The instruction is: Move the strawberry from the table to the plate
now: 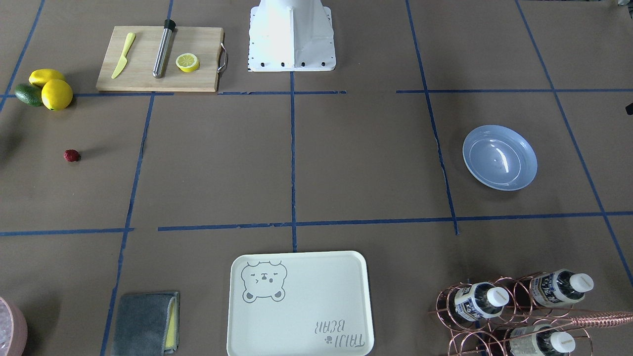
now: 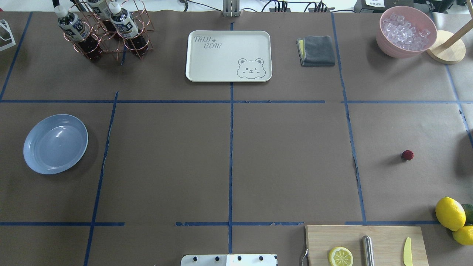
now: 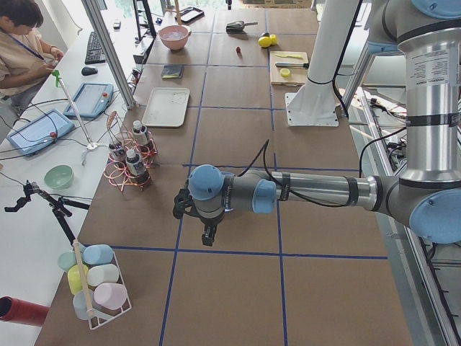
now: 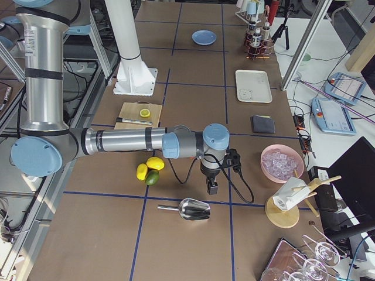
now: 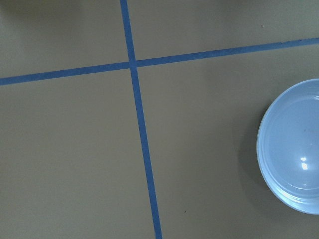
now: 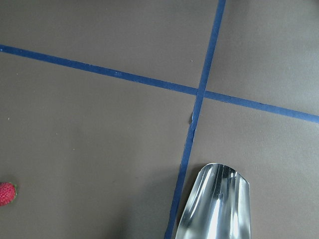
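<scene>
The small dark-red strawberry (image 2: 407, 155) lies alone on the brown table (image 2: 166, 166), on the robot's right side; it also shows in the front view as strawberry (image 1: 71, 155) and at the right wrist view's lower left edge as strawberry (image 6: 6, 193). The light-blue plate (image 2: 55, 143) sits empty on the robot's left side, seen as plate (image 1: 499, 157) and plate (image 5: 294, 149). My left gripper (image 3: 209, 234) hangs over the table near the plate's area. My right gripper (image 4: 211, 187) hangs near the lemons. Both show only in side views, so I cannot tell whether they are open or shut.
A wooden cutting board (image 2: 364, 236) holds a lemon slice, a metal rod and a yellow knife. Lemons (image 2: 450, 213) lie at the right edge, and a metal scoop (image 4: 193, 209) lies beyond them. A cream tray (image 2: 228, 55), bottle rack (image 2: 105, 27), grey cloth (image 2: 317, 50) and ice bowl (image 2: 406, 31) line the far side.
</scene>
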Robot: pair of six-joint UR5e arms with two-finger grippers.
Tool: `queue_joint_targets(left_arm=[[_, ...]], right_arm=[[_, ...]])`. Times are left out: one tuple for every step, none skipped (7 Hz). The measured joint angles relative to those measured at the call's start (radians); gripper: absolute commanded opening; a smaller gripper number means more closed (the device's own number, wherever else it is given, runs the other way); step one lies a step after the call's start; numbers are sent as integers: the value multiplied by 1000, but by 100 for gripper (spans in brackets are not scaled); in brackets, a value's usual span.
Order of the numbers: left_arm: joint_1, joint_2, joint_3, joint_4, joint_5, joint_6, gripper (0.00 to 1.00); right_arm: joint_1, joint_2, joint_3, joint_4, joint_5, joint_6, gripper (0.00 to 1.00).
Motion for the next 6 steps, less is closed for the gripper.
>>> queue_joint_targets(left_arm=[[-3,-3,-13,-1,-1,4,100],[-6,2,-39,-2,-2,10,100],[-7,10,-58,-3,0,15,100],[-7,18,-67,-6,0,18,100],[-6,19,-64,-13,1,22,100],[-4,23,-59,-36,-8,24,100]], right_arm=[[0,2,1,0,2,0,100],[0,4,1,0,8,0,100],[0,5,1,0,19,1,100],[-1,4,1,0,33,1,100],[-2,3,1,1,43,2,100],[-4,3,0,4,48,3,100]])
